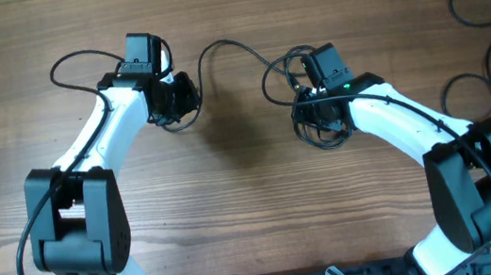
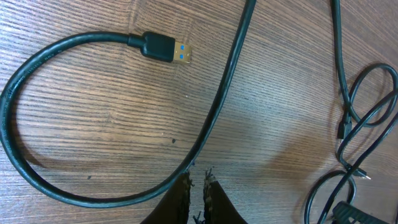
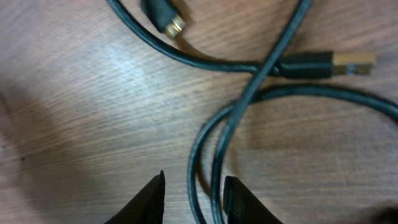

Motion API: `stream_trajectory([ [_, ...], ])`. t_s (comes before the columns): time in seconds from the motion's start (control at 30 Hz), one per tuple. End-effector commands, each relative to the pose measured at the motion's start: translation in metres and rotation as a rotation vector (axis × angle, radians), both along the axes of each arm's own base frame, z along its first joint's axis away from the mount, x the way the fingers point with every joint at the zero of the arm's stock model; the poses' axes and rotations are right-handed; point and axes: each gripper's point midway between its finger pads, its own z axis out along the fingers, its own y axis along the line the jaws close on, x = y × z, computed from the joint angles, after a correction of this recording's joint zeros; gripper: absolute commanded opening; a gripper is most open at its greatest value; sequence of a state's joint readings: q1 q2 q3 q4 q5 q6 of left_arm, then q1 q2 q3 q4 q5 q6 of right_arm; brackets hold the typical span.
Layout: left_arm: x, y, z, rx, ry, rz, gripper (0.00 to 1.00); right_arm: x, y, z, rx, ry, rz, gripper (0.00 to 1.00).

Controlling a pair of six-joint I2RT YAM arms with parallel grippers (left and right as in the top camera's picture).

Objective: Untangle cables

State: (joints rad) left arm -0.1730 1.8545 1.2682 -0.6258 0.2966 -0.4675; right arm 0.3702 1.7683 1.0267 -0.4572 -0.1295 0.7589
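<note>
Two tools: left tool (image 2: 198, 177) closed, cables (image 2: 219, 106) just ahead; right tool (image 3: 194, 186) (half-spread) straddles two strands.

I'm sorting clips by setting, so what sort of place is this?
Probably a robotics lab bench or test station rather than a home. A bare wooden tabletop carries a white-and-black left arm and right arm mounted at one edge, with loose black cables lying between them.

Wood-grain table (image 1: 254, 203) (brown, planked). Lying directly on it: black cables (image 1: 308, 122) in a tangled bundle right of centre, one strand running left; a separate looped cord (image 1: 452, 2) at the far-right edge.
</note>
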Motion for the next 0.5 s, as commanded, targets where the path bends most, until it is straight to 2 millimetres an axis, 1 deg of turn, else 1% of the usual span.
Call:
stream_trajectory([
  [0.0, 0.004, -0.002, 0.012, -0.002, -0.039, -0.019, 0.11, -0.007, -0.005, -0.016, -0.027, 0.051, -0.034, 0.34],
  [0.1, 0.004, -0.002, 0.012, -0.002, -0.039, -0.019, 0.11, -0.006, -0.006, -0.023, -0.035, 0.058, -0.037, 0.32],
  [0.17, 0.004, -0.002, 0.012, -0.002, -0.039, -0.019, 0.11, -0.003, -0.003, -0.029, -0.028, 0.057, -0.035, 0.27],
  [0.23, 0.003, -0.002, 0.012, -0.003, -0.034, -0.019, 0.11, 0.001, 0.004, -0.03, 0.007, 0.047, -0.023, 0.18],
  [0.27, 0.002, -0.003, 0.012, -0.007, -0.03, -0.021, 0.15, 0.002, 0.006, -0.028, 0.021, 0.04, -0.015, 0.14],
  [0.3, 0.002, -0.003, 0.012, -0.009, -0.027, -0.021, 0.18, 0.004, 0.008, -0.026, 0.027, 0.029, -0.012, 0.07],
  [0.33, 0.001, -0.004, 0.012, -0.014, -0.023, -0.024, 0.22, 0.005, 0.008, -0.024, 0.029, 0.024, -0.012, 0.04],
  [0.4, -0.001, -0.006, 0.012, -0.025, -0.019, -0.029, 0.24, 0.008, 0.008, -0.014, 0.037, -0.003, 0.005, 0.04],
  [0.47, -0.003, -0.009, 0.013, -0.044, -0.012, -0.037, 0.26, 0.012, 0.012, 0.004, 0.072, -0.044, 0.043, 0.04],
])
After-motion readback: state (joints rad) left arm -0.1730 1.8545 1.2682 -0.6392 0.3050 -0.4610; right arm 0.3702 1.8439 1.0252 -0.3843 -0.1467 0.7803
